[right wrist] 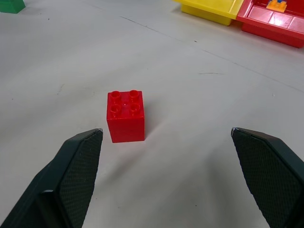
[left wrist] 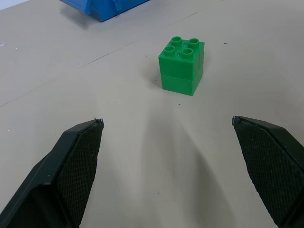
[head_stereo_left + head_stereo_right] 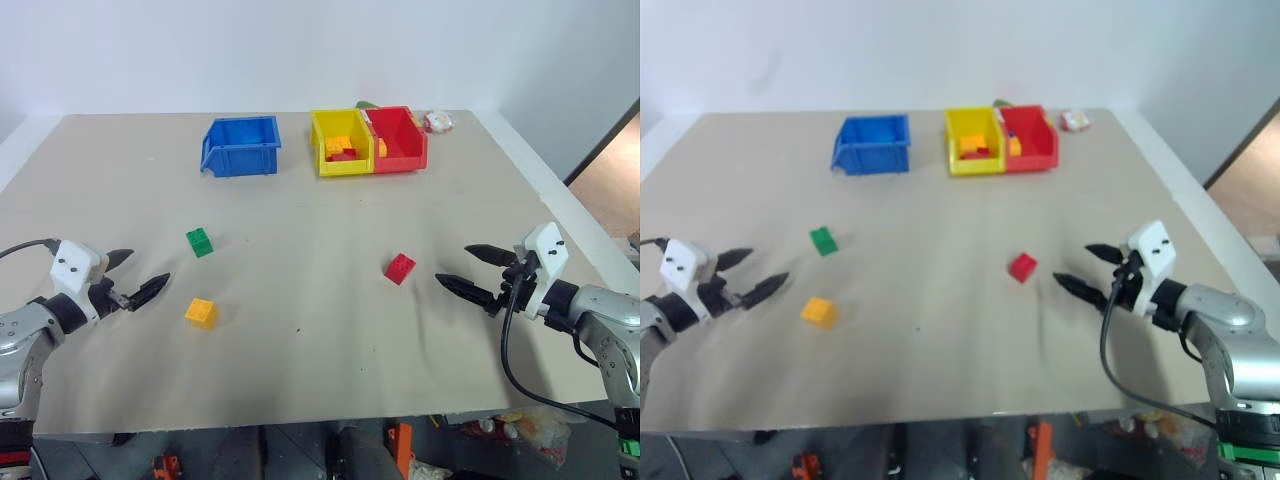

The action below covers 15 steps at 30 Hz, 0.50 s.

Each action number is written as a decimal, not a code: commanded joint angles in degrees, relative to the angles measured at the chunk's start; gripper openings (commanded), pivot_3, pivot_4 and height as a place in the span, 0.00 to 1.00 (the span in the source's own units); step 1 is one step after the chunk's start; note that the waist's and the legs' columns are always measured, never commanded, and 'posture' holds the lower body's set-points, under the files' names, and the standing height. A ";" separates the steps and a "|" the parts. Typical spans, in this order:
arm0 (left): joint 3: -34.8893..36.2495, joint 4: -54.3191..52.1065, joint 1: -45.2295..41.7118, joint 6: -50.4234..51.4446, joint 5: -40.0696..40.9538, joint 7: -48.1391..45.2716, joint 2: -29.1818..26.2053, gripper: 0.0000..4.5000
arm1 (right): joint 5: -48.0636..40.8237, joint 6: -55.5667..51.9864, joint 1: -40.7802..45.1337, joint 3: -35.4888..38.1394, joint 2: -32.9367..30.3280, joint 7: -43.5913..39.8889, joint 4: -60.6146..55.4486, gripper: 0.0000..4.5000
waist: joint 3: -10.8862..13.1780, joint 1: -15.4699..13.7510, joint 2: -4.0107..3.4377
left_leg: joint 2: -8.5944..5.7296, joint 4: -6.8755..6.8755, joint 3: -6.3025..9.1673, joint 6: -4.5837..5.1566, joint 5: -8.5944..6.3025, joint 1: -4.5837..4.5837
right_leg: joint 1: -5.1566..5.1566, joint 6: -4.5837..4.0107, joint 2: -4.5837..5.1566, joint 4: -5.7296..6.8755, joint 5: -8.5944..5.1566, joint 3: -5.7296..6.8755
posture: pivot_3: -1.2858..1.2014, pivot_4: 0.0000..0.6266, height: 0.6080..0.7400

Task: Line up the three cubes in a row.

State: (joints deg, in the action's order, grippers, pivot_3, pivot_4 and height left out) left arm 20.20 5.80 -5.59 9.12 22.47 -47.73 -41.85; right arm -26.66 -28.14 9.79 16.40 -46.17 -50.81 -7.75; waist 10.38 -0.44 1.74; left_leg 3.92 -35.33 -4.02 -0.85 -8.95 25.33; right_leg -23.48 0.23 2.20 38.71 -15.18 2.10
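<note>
Right wrist view: hovering with right gripper (image 1: pixel 166 137) spread wide and empty, red cube (image 1: pixel 125 116) sitting at eleven o'clock, off-centre. Risking nudging it aside when closing. Left gripper (image 2: pixel 166 128) likewise gaping, facing green cube (image 2: pixel 182 65); yellow-orange cube (image 3: pixel 201 312) lying apart.

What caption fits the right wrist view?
Open right gripper facing the red cube on the table.

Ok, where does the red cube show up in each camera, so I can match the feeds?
Left eye: red cube, right of centre, just ahead of the open right gripper.
Right eye: same spot.
Left wrist: not in it.
Right wrist: red cube, nearer one finger.
Shared landmark: red bin, also in the right wrist view.
</note>
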 commanded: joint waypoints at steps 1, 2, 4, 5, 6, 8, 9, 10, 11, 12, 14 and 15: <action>0.63 -1.01 -1.05 -0.64 0.01 -0.89 -1.56 1.00 | -0.04 0.70 1.17 0.72 -1.54 -0.73 -0.13 1.00 | 0.00 0.00 0.00 | 0.00 0.00 0.00 0.00 0.00 0.00 | 0.00 0.00 0.00 0.00 0.00 0.00 | 0.52 0.24 0.98; 0.84 -0.88 -1.11 -0.88 0.56 -2.06 -1.89 1.00 | 0.09 0.94 1.25 0.75 -1.61 -0.95 0.27 1.00 | 0.00 0.00 0.00 | -0.01 -0.01 -0.01 0.00 0.00 0.00 | 0.00 0.01 0.01 0.00 0.01 -0.01 | 0.52 0.24 0.98; 1.20 -0.69 -1.10 -0.90 1.19 -3.45 -2.28 1.00 | 0.17 1.21 1.10 0.93 -1.61 -1.17 0.60 1.00 | 0.00 -0.01 0.00 | -0.01 -0.04 -0.03 0.00 0.00 -0.01 | 0.02 0.02 0.01 0.00 0.02 -0.01 | 0.52 0.24 0.98; 1.29 -0.57 -1.15 -1.04 1.13 -3.63 -2.31 1.00 | 0.16 1.26 0.98 0.96 -1.59 -1.21 0.62 1.00 | 0.00 -0.01 0.00 | -0.01 -0.03 -0.03 0.00 0.00 -0.01 | 0.02 0.02 0.01 0.00 0.02 -0.02 | 0.52 0.24 0.98; 1.40 -0.42 -1.25 -1.21 1.08 -3.76 -2.29 1.00 | 0.14 1.32 0.89 0.98 -1.56 -1.23 0.67 1.00 | 0.00 -0.01 0.00 | -0.01 -0.04 -0.05 0.00 0.00 -0.02 | 0.02 0.02 0.03 0.00 0.02 -0.03 | 0.52 0.24 0.98; 1.50 -0.10 -1.45 -1.38 1.04 -4.13 -2.34 1.00 | 0.01 1.15 0.68 1.00 -1.52 -1.23 0.69 1.00 | 0.00 -0.01 0.00 | -0.01 -0.03 -0.09 0.01 0.00 -0.02 | 0.02 0.02 0.05 0.00 0.02 -0.05 | 0.52 0.24 0.98; 1.54 0.09 -1.61 -1.49 1.00 -4.23 -2.31 1.00 | 0.00 1.12 0.63 1.03 -1.44 -1.13 0.69 1.00 | 0.00 -0.01 0.00 | -0.01 -0.03 -0.13 0.01 0.00 -0.02 | 0.01 0.02 0.04 0.00 0.03 -0.06 | 0.52 0.24 0.98; 1.55 0.28 -1.75 -1.46 0.92 -4.27 -2.29 1.00 | -0.24 0.84 0.60 1.13 -1.31 -1.07 0.65 1.00 | 0.00 -0.01 0.00 | -0.01 -0.03 -0.21 0.02 0.00 -0.03 | 0.01 0.02 0.04 0.00 0.03 -0.07 | 0.52 0.24 0.98; 1.55 0.49 -1.84 -1.50 0.83 -4.36 -2.31 1.00 | -0.38 0.68 0.55 1.19 -1.21 -1.01 0.52 1.00 | 0.00 -0.01 0.00 | -0.01 -0.03 -0.27 0.02 0.00 -0.03 | 0.01 0.02 0.04 0.00 0.03 -0.06 | 0.52 0.24 0.98; 1.44 0.73 -1.91 -1.75 0.62 -4.57 -2.38 1.00 | -0.31 0.76 0.50 1.19 -1.14 -0.88 0.46 1.00 | 0.00 -0.01 0.00 | 0.00 -0.03 -0.32 0.02 -0.01 -0.03 | 0.01 0.02 0.04 0.00 0.03 -0.05 | 0.52 0.24 0.98; 1.21 1.29 -2.07 -2.32 0.11 -4.77 -2.47 1.00 | -0.24 0.84 0.31 1.23 -1.13 -0.75 0.21 1.00 | 0.00 -0.01 0.00 | 0.00 -0.03 -0.33 0.02 -0.01 -0.03 | 0.01 0.02 0.04 0.00 0.02 -0.05 | 0.52 0.24 0.98; 1.11 1.56 -2.20 -2.77 -0.17 -4.85 -2.50 1.00 | -0.15 1.02 0.26 1.28 -1.12 -0.63 0.13 1.00 | 0.00 -0.01 0.00 | 0.00 -0.03 -0.34 0.02 -0.01 -0.04 | 0.01 0.02 0.03 0.01 0.02 -0.06 | 0.52 0.24 0.98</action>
State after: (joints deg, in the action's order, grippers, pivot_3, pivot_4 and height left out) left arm 20.20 7.36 -7.15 7.83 22.46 -52.24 -43.03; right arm -26.59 -27.78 9.86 16.38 -46.65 -51.46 -6.54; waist 10.37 -0.44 1.74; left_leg 3.92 -35.36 -4.36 -0.83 -8.96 25.28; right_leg -23.47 0.25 2.22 38.72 -15.16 2.04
